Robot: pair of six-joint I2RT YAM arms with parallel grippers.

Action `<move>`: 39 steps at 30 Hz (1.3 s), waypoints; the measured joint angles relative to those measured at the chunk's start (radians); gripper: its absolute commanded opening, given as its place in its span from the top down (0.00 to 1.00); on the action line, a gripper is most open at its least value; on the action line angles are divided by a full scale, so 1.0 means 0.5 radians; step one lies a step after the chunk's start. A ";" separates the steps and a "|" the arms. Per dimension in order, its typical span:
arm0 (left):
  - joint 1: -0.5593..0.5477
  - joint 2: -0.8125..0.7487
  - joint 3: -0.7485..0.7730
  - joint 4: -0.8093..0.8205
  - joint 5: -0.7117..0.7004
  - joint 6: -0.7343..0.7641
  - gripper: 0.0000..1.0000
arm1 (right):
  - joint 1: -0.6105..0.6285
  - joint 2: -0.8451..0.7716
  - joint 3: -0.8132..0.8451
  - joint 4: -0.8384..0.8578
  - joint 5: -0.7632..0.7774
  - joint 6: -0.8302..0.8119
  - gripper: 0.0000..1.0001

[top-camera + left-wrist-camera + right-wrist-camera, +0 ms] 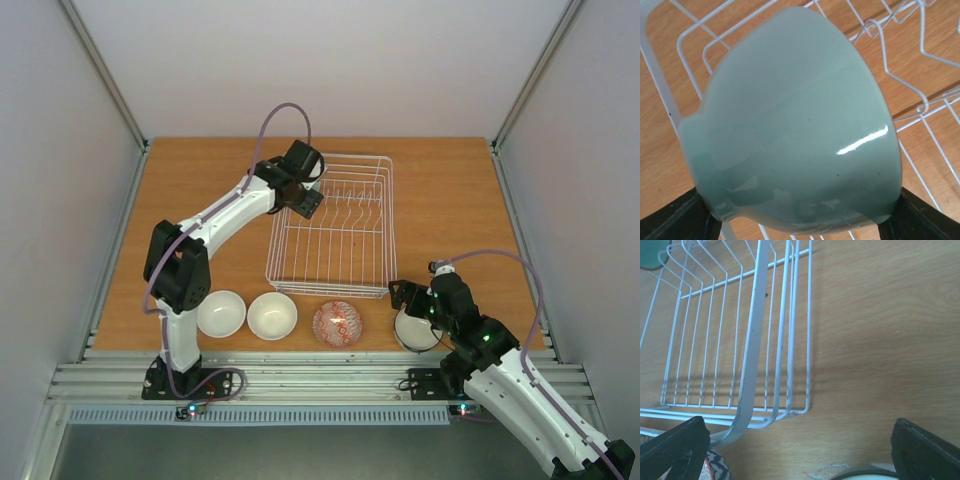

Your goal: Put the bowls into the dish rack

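**Top view.** The left gripper (303,195) hangs over the far-left corner of the rack (388,225); its load is mostly hidden here. The rack's long axis runs away from the arms. The right gripper (418,298) hovers with jaws wide apart over the grey-rimmed bowl (412,335), which sits on the table (450,200) just off the rack's near-right corner. Two white bowls (221,313) (272,315) and a patterned bowl (337,323) stand in a row along the near edge, apart from the rack and closer to the left arm's base.

**Left wrist view.** The fingers (675,222) are clamped on either side of a green bowl (795,130), tilted with its outer wall to the camera. The rack's corner wires and tines (900,55) lie directly below and beyond it, so setting it down calls for little but a descent and release.

**Right wrist view.** The fingers (675,445) stand spread and hold nothing. The grey-rimmed bowl's rim shows between them at the bottom edge, with the rack's corner ahead and to the left. This arm is judged the nearer to that bowl.
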 measured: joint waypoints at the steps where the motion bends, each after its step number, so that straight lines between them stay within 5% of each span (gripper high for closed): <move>1: 0.000 0.013 0.000 -0.002 0.008 -0.002 1.00 | 0.000 0.000 0.000 0.001 0.000 0.000 0.02; 8: 0.007 0.130 0.011 0.068 -0.005 -0.018 0.97 | 0.000 0.023 0.002 0.013 -0.008 0.000 0.02; 10: 0.004 0.159 0.028 0.072 -0.021 -0.024 0.79 | 0.000 0.030 0.008 0.011 -0.014 -0.002 0.02; 11: 0.002 0.163 0.035 0.071 -0.023 -0.024 0.59 | 0.000 0.036 0.015 0.006 -0.015 -0.002 0.02; 13: 0.003 0.168 0.047 0.065 -0.018 -0.025 0.34 | 0.000 0.052 0.041 -0.005 -0.018 -0.008 0.02; 21: -0.004 0.185 0.066 0.057 0.117 -0.013 0.01 | 0.000 0.060 0.101 -0.008 -0.023 -0.026 0.02; 33: -0.024 0.139 0.011 0.068 0.394 0.011 0.01 | 0.000 0.066 0.265 -0.134 -0.022 -0.087 0.05; 39: -0.027 -0.185 -0.153 0.145 0.400 0.054 0.01 | 0.001 0.097 0.395 -0.230 -0.132 -0.104 0.12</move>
